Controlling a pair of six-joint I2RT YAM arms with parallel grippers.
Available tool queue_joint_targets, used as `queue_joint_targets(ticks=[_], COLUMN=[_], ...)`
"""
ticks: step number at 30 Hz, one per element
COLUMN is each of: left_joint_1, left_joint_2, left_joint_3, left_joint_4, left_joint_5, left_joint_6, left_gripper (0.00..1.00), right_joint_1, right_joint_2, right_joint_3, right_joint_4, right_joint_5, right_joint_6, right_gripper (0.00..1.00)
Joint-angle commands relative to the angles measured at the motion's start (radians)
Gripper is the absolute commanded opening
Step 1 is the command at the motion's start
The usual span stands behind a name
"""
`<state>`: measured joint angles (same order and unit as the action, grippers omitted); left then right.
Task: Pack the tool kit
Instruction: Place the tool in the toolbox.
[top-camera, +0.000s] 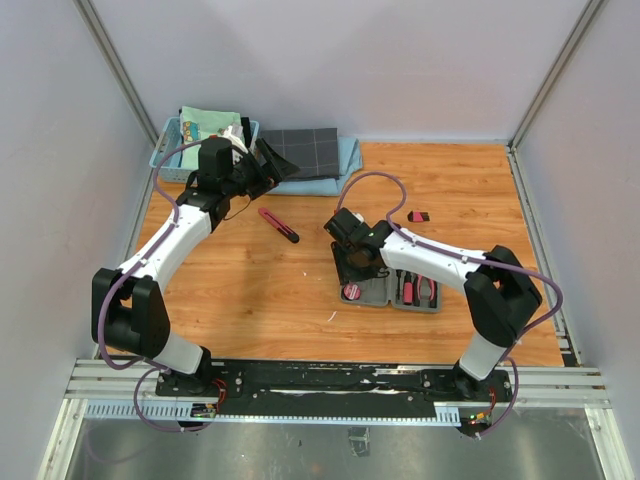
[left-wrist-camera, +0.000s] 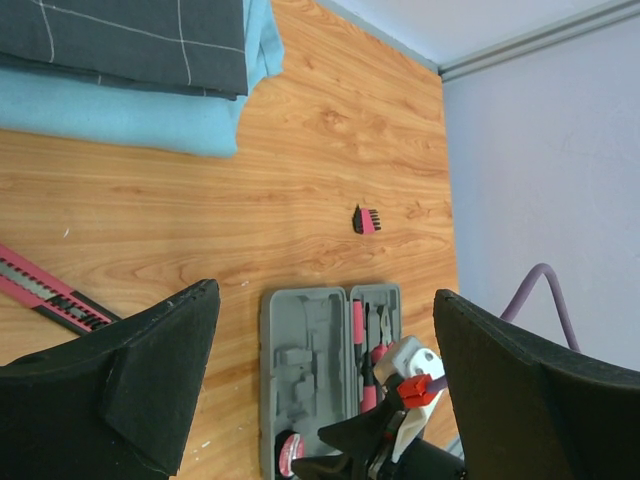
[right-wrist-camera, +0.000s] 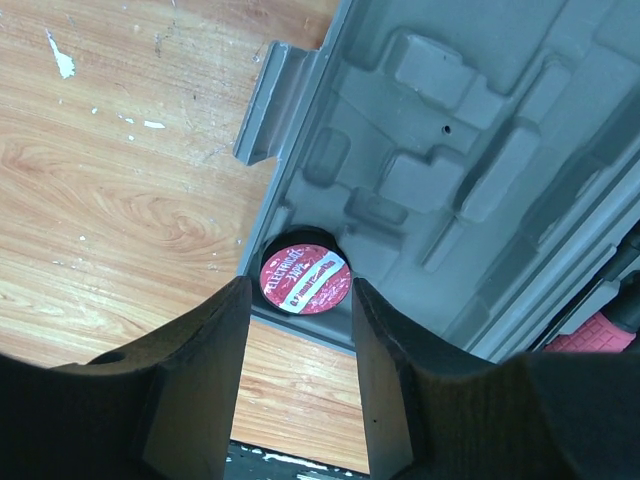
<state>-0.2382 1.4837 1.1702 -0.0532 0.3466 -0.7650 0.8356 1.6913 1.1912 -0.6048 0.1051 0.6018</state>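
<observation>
Nearest your right wrist camera, the right end effector (right-wrist-camera: 298, 300) has its two dark fingers spread, one on each side of the round tape (right-wrist-camera: 303, 280); you cannot tell whether they touch it. That tape, black with a red-and-white label, sits in the round recess at a corner of the tool kit case (right-wrist-camera: 450, 150). Your case is grey plastic, laid out flat on the counter (top-camera: 250, 290) right of centre, under the right arm's wrist. It has two halves: one shows grey moulded slots and the single tape; the other holds pink-and-black tools (top-camera: 418, 290), too small to count. Outside it you have one pink-and-black knife (top-camera: 279, 225), well apart to the left, and one small pink-and-black piece (top-camera: 419, 216) beyond the case. Your left end effector (left-wrist-camera: 328, 290) is spread wide, up near the far-left corner. One light blue basket (top-camera: 160, 158) there holds a teal item (top-camera: 205, 125); beside it one dark checked folded cloth (top-camera: 305, 150) lies on one light blue cloth (top-camera: 345, 165).
</observation>
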Motion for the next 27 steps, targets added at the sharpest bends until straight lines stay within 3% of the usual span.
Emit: queue_joint_targets(ticks=[1,27], left_joint_1=[-0.007,-0.009], left_joint_2=[-0.010,-0.010], left_joint_3=[0.002,-0.001], left_joint_4=[0.032,0.032], left_joint_5=[0.013,0.013], left_joint_6=[0.004,0.003], left_gripper=[0.91,0.92], right_joint_1=[0.003,0.004], right_joint_2=[0.032,0.110], right_joint_3=[0.004,-0.006], right_joint_4=[-0.017,-0.036], right_joint_5=[0.014,-0.004], right_joint_6=[-0.005,-0.011], right_gripper=[0.46,0.43])
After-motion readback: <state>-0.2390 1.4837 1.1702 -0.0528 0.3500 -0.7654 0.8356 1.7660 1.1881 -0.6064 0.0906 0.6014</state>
